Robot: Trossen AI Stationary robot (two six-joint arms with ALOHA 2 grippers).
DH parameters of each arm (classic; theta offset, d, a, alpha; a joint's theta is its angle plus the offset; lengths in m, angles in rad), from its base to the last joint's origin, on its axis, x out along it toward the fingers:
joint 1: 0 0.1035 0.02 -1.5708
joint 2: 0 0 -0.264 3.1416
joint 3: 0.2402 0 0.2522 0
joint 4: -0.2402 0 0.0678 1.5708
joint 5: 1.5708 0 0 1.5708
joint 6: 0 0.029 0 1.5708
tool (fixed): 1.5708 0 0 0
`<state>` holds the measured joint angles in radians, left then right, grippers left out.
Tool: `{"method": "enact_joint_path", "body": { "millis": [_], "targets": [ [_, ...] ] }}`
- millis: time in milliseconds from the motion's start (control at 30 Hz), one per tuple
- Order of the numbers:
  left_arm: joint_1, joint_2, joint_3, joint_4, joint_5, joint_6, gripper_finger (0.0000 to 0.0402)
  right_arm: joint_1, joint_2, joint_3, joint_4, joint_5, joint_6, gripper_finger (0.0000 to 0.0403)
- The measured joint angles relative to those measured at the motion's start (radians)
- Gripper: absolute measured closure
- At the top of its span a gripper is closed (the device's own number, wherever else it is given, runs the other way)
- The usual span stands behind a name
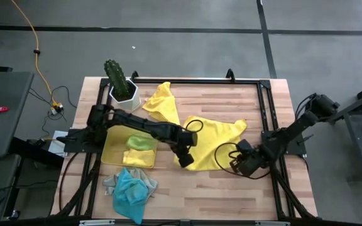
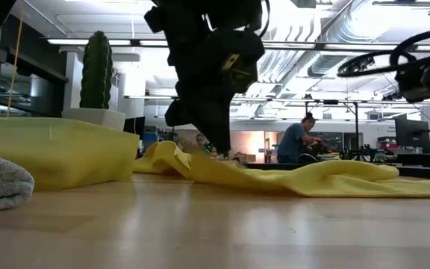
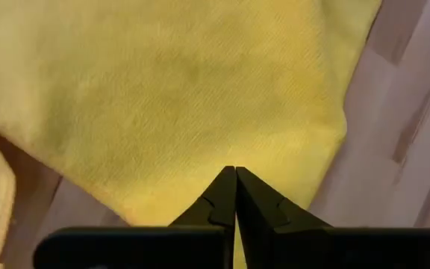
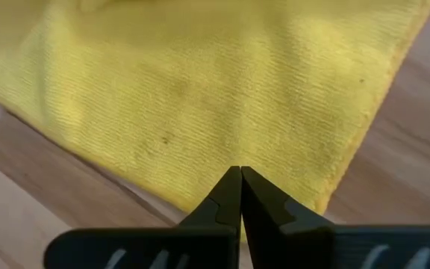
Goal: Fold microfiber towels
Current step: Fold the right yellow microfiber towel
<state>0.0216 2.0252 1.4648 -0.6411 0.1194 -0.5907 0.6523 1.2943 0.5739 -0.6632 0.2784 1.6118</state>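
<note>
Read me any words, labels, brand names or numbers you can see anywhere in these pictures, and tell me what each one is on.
None can be read.
Yellow towel, yellow tray, cactus pot, wooden table: no print shows.
Left gripper and right gripper: pale marks on the right one's body, too blurred to read.
Room behind, low view: no legible signs.
</note>
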Motion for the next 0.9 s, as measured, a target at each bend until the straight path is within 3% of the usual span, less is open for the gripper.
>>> {"method": "enact_joint_path", "body": {
  "millis": [67,167,433,567,900],
  "targets": [
    [0.005,0.012,0.001,0.006,0.046,0.000,0.0401,-0.011,0.012,0.000,0.001,-0.023,-0.023,0.0403],
    [-0.003,0.015,-0.002,0.006,0.032,0.005,0.0401,-0.013,0.044,0.000,0.017,-0.042,-0.031,0.0403],
    [-0.003,0.036,0.001,0.133,-0.256,0.044,0.0401,-0.003,0.144,0.007,0.112,-0.069,-0.031,0.0403],
    [0.020,0.088,-0.001,0.172,-0.264,0.045,0.0401,0.015,0.135,0.004,0.123,-0.085,-0.016,0.0403],
    [0.014,0.152,0.006,0.154,-0.254,0.045,0.0401,0.117,0.135,0.005,0.110,-0.248,0.039,0.0403]
  ]
}}
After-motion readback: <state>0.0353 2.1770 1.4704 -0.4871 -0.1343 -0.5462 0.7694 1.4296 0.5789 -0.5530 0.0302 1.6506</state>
